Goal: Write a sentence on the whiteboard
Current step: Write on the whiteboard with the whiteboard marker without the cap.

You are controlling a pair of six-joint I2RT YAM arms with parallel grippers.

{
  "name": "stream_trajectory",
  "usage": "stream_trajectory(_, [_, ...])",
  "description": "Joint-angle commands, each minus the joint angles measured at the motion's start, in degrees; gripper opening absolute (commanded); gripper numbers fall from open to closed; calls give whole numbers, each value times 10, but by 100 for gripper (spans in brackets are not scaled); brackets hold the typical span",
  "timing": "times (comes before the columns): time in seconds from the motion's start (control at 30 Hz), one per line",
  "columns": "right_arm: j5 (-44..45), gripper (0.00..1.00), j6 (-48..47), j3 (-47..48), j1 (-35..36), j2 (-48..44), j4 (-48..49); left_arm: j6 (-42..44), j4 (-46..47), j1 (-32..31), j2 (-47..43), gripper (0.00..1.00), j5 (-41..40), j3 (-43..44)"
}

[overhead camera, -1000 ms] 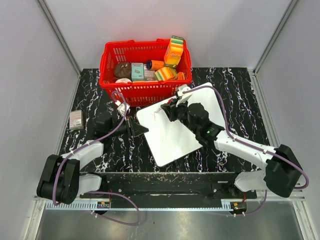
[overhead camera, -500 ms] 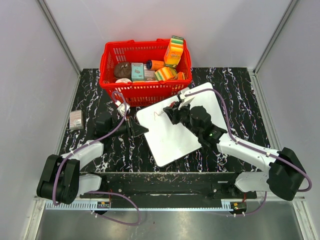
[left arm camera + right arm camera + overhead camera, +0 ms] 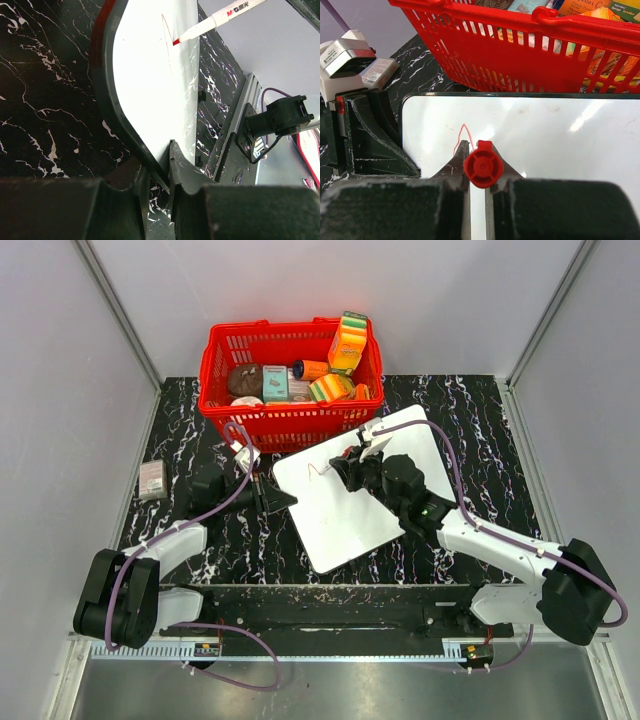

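Right gripper (image 3: 479,159) has shifted w/ the marker (image 3: 220,19), clenched on it, red stroke (image 3: 461,135) now one peak on the whiteboard (image 3: 350,515) beside the red basket (image 3: 290,425); left gripper (image 3: 157,172) pinches board edge, sentence barely begun, most txt left.

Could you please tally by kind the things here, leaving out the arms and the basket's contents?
basket: 1
whiteboard: 1
marker: 1
packet: 1
total: 4
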Motion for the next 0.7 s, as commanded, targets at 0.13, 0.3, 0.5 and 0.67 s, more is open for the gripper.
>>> stream_trajectory(0.13, [48,0,-18,22,-1,18,-34,107,-14,-22,9,0,-8,1])
stream_trajectory(0.3, [56,0,-27,42,-1,35,-32,107,-14,-22,9,0,-8,1])
stream_trajectory(0.5, [72,0,-44,56,-1,43,-32,107,-14,-23,9,0,-8,0])
stream_trajectory(0.67, [74,0,-49,67,-1,50,-30,108,-14,-23,10,0,-6,1])
